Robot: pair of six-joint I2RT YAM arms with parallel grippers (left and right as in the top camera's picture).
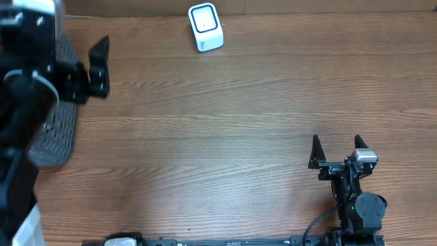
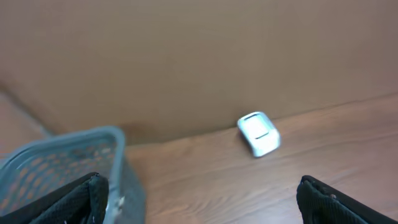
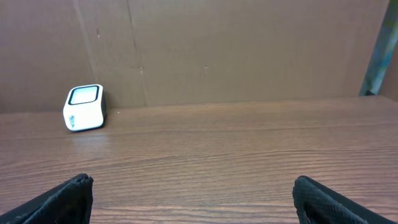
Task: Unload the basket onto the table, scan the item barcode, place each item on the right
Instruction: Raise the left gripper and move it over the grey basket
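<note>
A white barcode scanner (image 1: 205, 27) stands at the table's far edge; it also shows in the left wrist view as the scanner (image 2: 259, 133) and in the right wrist view as the scanner (image 3: 84, 107). No item shows in any view. My left gripper (image 1: 101, 67) hangs open at the far left beside a grey mesh basket (image 1: 58, 133), with nothing between its fingers (image 2: 93, 196). My right gripper (image 1: 336, 152) rests open near the front right, jaws wide and empty (image 3: 193, 199).
The basket (image 2: 68, 165) sits at the left edge, partly under my left arm; its contents are hidden. A brown cardboard wall (image 3: 249, 50) runs behind the table's far edge.
</note>
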